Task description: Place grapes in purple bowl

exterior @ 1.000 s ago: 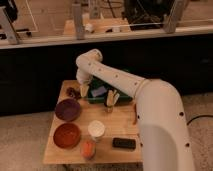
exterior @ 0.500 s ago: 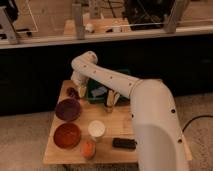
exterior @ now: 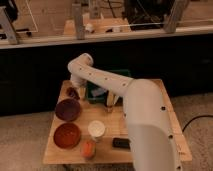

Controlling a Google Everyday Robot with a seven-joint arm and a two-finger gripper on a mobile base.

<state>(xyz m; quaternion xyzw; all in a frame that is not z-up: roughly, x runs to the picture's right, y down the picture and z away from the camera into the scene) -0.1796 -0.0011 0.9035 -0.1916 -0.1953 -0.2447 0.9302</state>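
Note:
The grapes [exterior: 72, 92], a small dark bunch, lie on the wooden table [exterior: 150, 100] near its back left corner. Just in front of them sits the purple bowl [exterior: 67, 109], with nothing showing inside. My white arm reaches from the lower right over the table, bends at its elbow and points down. My gripper [exterior: 78, 91] hangs open at the grapes' right side, low over the table. Whether it touches the bunch I cannot tell.
An orange-red bowl [exterior: 66, 135] sits in front of the purple one. A white cup [exterior: 96, 129], a small orange object [exterior: 88, 148] and a black object [exterior: 121, 143] lie near the front edge. A green container [exterior: 107, 85] stands behind the arm.
The gripper end of the arm has come further left and down, closer to the grapes. The things on the table lie as before.

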